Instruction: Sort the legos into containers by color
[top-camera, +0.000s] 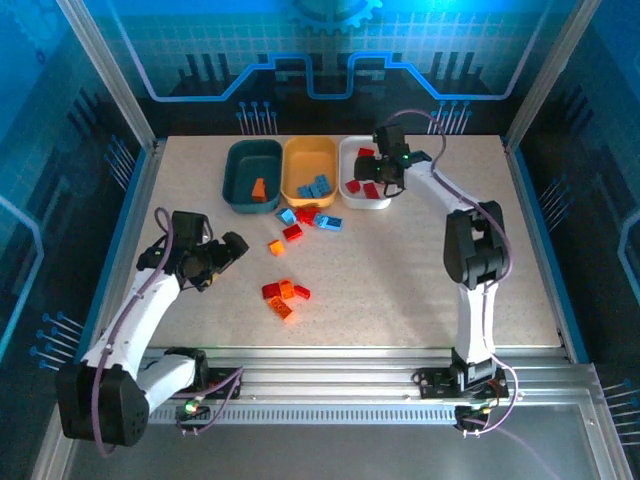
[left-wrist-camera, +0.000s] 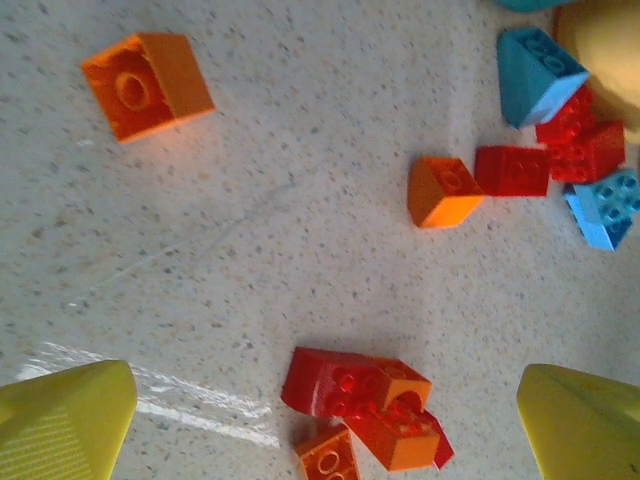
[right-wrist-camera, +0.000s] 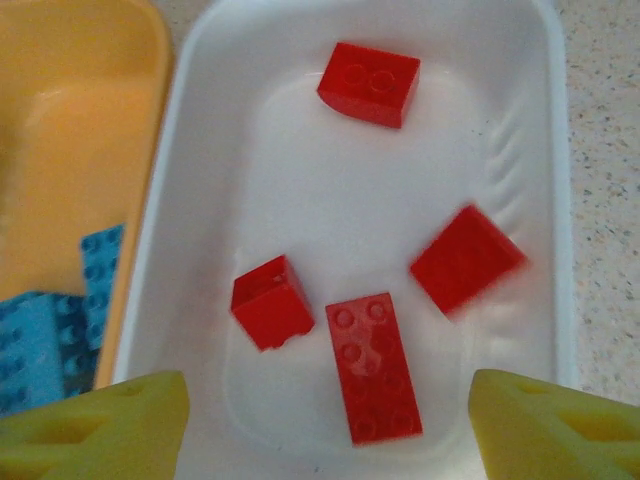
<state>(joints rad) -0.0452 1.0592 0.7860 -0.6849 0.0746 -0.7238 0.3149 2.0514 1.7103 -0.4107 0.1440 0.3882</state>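
On the left, the left gripper (top-camera: 232, 248) hovers low over the table (top-camera: 420, 260) with its fingers spread wide and nothing between them. Just to its right lie loose legos: a near cluster of red and orange bricks (top-camera: 284, 295), a single orange brick (top-camera: 276, 247), and a farther mix of red and blue bricks (top-camera: 307, 216) in front of the tubs. At the far edge, the dark teal tub (top-camera: 240, 160) holds an orange piece (top-camera: 259, 189), and the yellow-orange tub (top-camera: 300, 150) holds blue ones (top-camera: 316, 187). The white tub (right-wrist-camera: 300, 60) holds four red bricks (right-wrist-camera: 373, 366); one is blurred, perhaps not lying flat. The right gripper (top-camera: 388, 178) hangs over it, parted and empty.
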